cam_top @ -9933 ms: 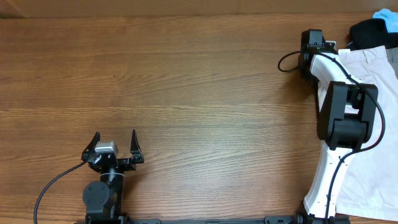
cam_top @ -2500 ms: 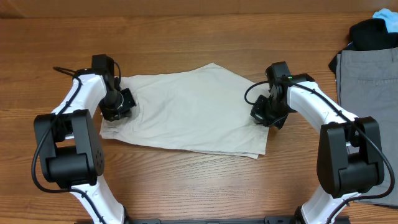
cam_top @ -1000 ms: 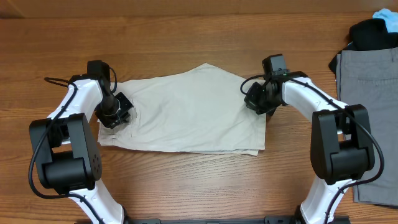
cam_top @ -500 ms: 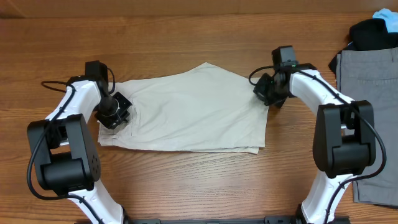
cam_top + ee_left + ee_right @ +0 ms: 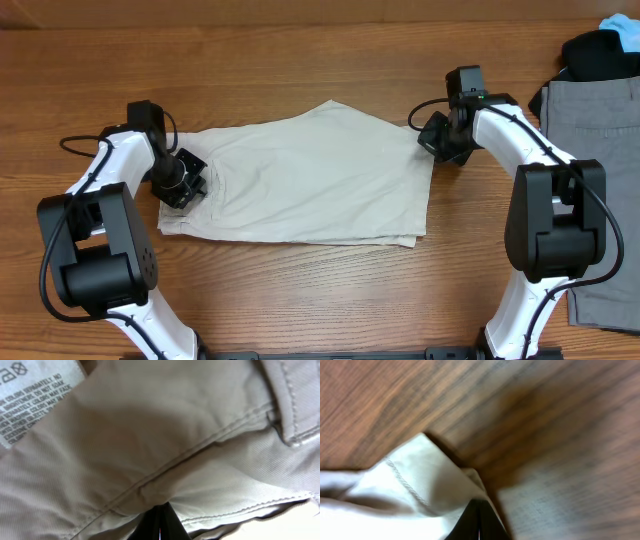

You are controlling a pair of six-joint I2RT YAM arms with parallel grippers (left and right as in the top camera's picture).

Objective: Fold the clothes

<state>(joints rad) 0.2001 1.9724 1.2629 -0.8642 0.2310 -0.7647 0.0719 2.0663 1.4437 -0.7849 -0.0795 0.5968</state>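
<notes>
1. While the shorts lie spread flat mid-counter, the left hand is pinched closed on the waistband end.
2. Opposite, the right hand is clamped on a hem corner.
3. Light, limp cotton, I'd judge: stitched edges give the surest hold.

Overhead: fixed above the brown wooden table, it looks straight down from far enough to take in the whole light beige cotton shorts and a grey folded garment at the right edge.
Left wrist: rides on the left gripper, very near the cloth, which fills the frame. A white printed label sits top left, and the dark closed fingertips are at the bottom edge.
Right wrist: rides on the right gripper, looking closely at a stitched corner of fabric and bare wood. The view is blurred.
Shared: each wrist view shows one end of the shorts seen whole from overhead, and the two look at opposite ends.
</notes>
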